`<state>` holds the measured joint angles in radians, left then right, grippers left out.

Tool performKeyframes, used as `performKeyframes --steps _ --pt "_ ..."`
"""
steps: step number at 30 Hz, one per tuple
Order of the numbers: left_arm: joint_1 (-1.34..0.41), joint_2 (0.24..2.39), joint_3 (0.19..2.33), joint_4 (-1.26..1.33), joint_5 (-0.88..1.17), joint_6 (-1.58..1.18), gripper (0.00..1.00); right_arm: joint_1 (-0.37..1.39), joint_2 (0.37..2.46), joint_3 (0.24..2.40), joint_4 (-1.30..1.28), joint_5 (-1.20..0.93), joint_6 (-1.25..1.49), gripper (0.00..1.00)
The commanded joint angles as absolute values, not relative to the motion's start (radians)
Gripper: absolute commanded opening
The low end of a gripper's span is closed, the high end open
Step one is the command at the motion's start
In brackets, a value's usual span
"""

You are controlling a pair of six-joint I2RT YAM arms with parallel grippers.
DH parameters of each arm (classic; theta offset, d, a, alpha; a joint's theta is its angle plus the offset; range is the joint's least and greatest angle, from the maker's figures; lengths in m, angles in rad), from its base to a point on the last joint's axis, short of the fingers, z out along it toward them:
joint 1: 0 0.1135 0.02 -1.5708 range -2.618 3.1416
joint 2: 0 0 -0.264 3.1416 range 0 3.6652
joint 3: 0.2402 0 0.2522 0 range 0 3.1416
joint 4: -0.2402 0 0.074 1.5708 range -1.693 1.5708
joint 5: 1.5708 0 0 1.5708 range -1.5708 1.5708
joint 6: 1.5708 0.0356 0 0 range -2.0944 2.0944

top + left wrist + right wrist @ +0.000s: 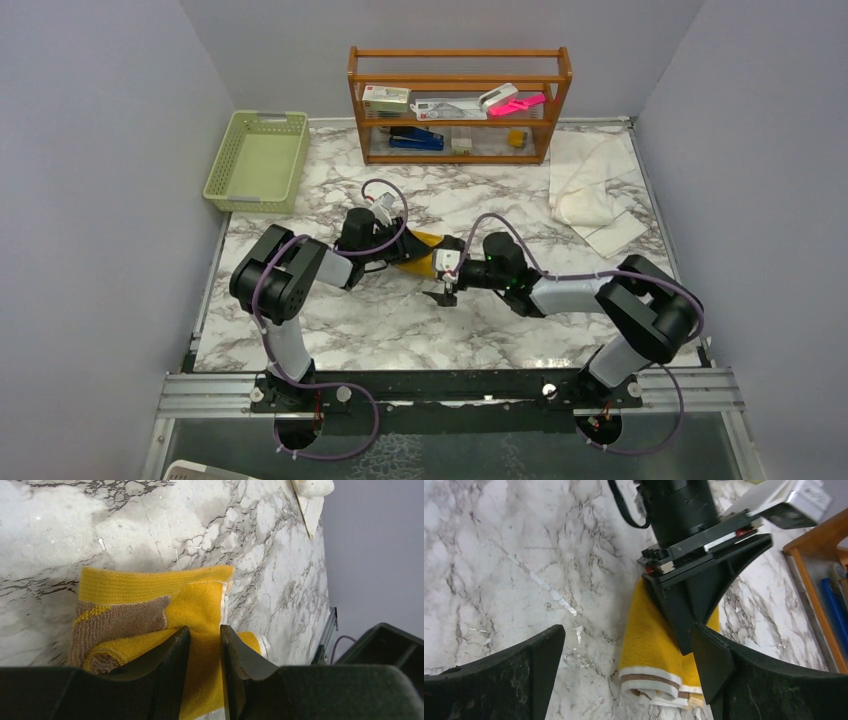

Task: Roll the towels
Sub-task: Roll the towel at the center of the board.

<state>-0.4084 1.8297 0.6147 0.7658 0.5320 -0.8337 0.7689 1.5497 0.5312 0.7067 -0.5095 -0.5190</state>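
The mustard-yellow towel (427, 254) lies partly rolled in the middle of the marble table (330, 320). Its brown patch (120, 617) faces up. My left gripper (205, 636) is part open over a fold of this towel, with yellow cloth visible between its fingers (175, 652). My right gripper (624, 652) stands wide open at the roll's striped white-and-brown end (659, 672) and holds nothing. In the right wrist view, the left gripper (686, 640) reaches the towel from above. The cream-white towel (592, 188) lies crumpled at the back right.
A green plastic basket (258, 160) stands at the back left. A wooden shelf (460, 105) with small items is against the back wall. Grey walls close in both sides. A corner of the cream towel (312, 492) shows far off in the left wrist view.
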Motion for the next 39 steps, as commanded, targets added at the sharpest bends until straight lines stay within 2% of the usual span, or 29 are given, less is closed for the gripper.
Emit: performKeyframes --steps 1,5,8,11,13,15,21,24,30,31,33,36,39 --pt "-0.414 1.921 0.575 0.524 0.417 -0.742 0.33 0.788 1.632 0.619 0.565 -0.435 -0.661 0.95" --pt "-0.415 1.916 0.576 0.508 0.41 -0.741 0.33 0.79 1.677 0.692 0.451 -0.408 -0.646 0.83" --pt "-0.414 1.915 0.579 0.497 0.408 -0.746 0.33 0.79 1.687 0.726 0.401 -0.375 -0.616 0.79" --pt "-0.414 1.917 0.584 0.486 0.409 -0.757 0.32 0.791 1.698 0.772 0.303 -0.35 -0.606 0.69" --pt "-0.415 1.92 0.59 0.478 0.408 -0.764 0.26 0.795 1.708 0.8 0.235 -0.326 -0.595 0.65" --pt "-0.414 1.923 0.597 0.471 0.409 -0.767 0.17 0.811 1.718 0.818 0.186 -0.298 -0.59 0.64" --pt "-0.415 1.917 0.606 0.455 0.402 -0.767 0.1 0.837 1.737 0.842 0.09 -0.259 -0.562 0.63" --pt "-0.414 1.908 0.606 0.445 0.394 -0.762 0.0 0.839 1.761 0.863 0.06 -0.247 -0.562 0.63" --pt "-0.414 1.881 0.609 0.423 0.383 -0.756 0.0 0.838 1.822 0.933 -0.01 -0.232 -0.538 0.61" --pt "-0.413 1.873 0.614 0.416 0.383 -0.755 0.0 0.839 1.836 0.947 -0.024 -0.221 -0.523 0.58" --pt "-0.409 1.853 0.625 0.391 0.385 -0.752 0.0 0.839 1.865 0.976 -0.064 -0.212 -0.499 0.45" --pt "-0.398 1.795 0.651 0.34 0.375 -0.743 0.0 0.838 1.906 1.02 -0.133 -0.233 -0.459 0.14" --pt "-0.383 1.727 0.691 0.258 0.348 -0.729 0.0 0.826 1.907 1.045 -0.178 -0.314 -0.407 0.01"
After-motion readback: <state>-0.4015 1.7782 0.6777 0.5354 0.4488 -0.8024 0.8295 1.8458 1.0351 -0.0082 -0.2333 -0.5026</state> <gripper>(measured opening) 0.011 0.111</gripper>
